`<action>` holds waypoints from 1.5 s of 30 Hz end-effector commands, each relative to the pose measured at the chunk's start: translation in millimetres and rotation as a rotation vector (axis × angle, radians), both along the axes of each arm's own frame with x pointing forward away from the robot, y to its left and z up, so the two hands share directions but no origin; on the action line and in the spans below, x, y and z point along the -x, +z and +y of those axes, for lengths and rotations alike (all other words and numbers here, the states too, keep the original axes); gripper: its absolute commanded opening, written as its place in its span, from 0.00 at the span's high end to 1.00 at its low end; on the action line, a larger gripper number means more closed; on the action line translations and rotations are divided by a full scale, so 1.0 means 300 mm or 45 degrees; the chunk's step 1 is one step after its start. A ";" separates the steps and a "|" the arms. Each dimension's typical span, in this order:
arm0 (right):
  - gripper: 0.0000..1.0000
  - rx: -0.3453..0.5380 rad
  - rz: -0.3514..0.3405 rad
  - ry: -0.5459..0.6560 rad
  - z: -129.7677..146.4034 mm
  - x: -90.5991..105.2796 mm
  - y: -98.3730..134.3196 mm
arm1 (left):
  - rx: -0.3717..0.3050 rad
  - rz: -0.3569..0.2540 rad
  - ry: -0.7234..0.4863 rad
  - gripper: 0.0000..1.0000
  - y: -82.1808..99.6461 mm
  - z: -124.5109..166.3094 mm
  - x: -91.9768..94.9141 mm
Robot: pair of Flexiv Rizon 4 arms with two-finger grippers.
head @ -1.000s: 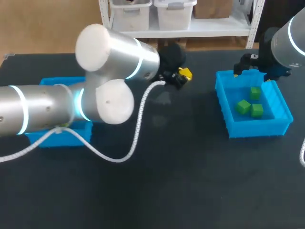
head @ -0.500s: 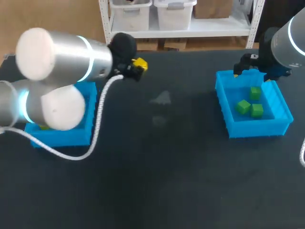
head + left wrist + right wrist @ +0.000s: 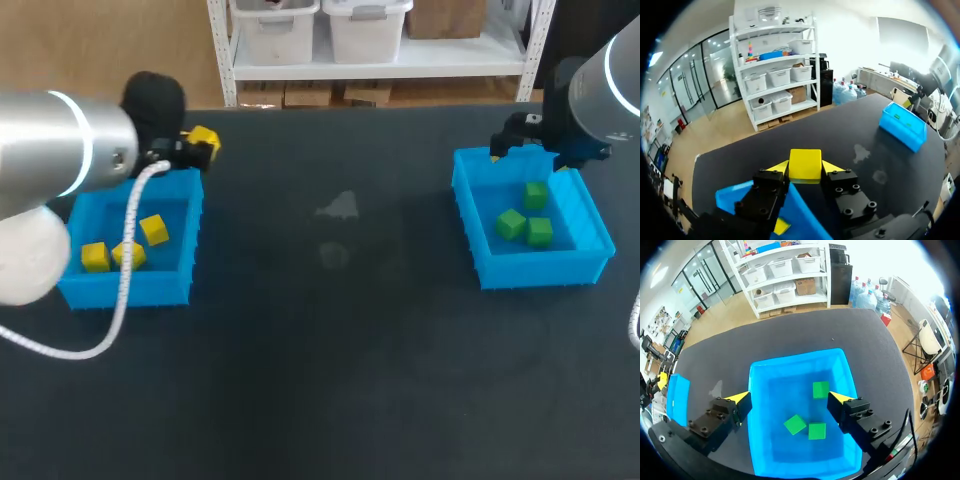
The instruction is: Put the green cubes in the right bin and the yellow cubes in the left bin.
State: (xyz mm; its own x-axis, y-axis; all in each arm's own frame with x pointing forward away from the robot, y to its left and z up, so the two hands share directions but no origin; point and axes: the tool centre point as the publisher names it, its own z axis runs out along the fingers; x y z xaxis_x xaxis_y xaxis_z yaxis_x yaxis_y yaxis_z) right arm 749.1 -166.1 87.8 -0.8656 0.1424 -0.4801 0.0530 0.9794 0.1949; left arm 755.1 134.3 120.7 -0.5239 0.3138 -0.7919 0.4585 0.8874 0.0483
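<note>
Dark table (image 3: pixel 330 380) | left gripper (image 3: pixel 805 171) pinches yellow cube (image 3: pixel 805 159) over far corner of left bin (image 3: pixel 125 288) (three cubes (image 3: pixel 153 229) inside), bin interior lying nearward | right gripper (image 3: pixel 789 401) spread above right bin (image 3: pixel 795 356).

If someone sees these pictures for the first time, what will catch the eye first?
The left tool grips a yellow cube at the far rim of the left blue bin, where three yellow cubes lie. Three green cubes sit in the right blue bin under the open right tool.
</note>
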 end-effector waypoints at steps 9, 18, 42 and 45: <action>0.00 0.002 -0.007 -0.003 0.000 0.005 -0.001 | 0.001 0.020 0.220 1.00 0.062 0.215 0.183; 0.00 0.002 -0.007 -0.003 0.000 0.005 -0.001 | 0.001 0.053 0.268 1.00 0.022 0.267 0.207; 0.00 0.002 -0.007 -0.003 0.000 0.005 -0.001 | 0.076 0.099 0.350 0.00 0.029 0.287 0.211; 0.00 0.002 -0.007 -0.003 0.000 0.005 -0.001 | 0.076 0.099 0.350 0.00 0.029 0.287 0.211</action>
